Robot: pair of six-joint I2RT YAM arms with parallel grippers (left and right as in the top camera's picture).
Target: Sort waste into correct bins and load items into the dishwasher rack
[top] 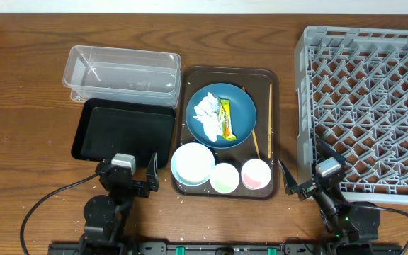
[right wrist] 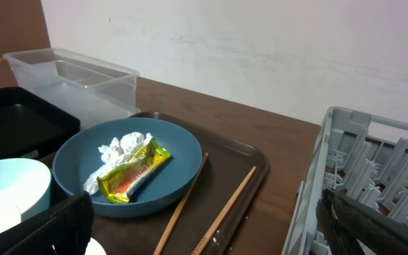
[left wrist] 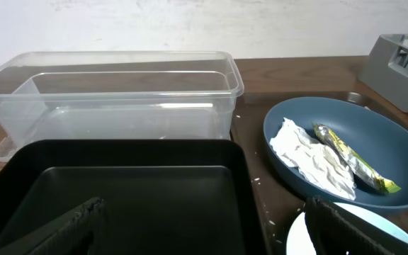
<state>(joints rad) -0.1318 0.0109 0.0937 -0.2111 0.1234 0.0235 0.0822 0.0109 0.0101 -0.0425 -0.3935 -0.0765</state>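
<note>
left gripper (top: 127,168) spread, black tray (top: 122,131) edge; right gripper (top: 303,160) spread, rack (top: 304,92) corner

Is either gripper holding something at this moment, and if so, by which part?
Nothing is held. The left gripper and the right gripper are both open, with nothing between their fingers.
</note>
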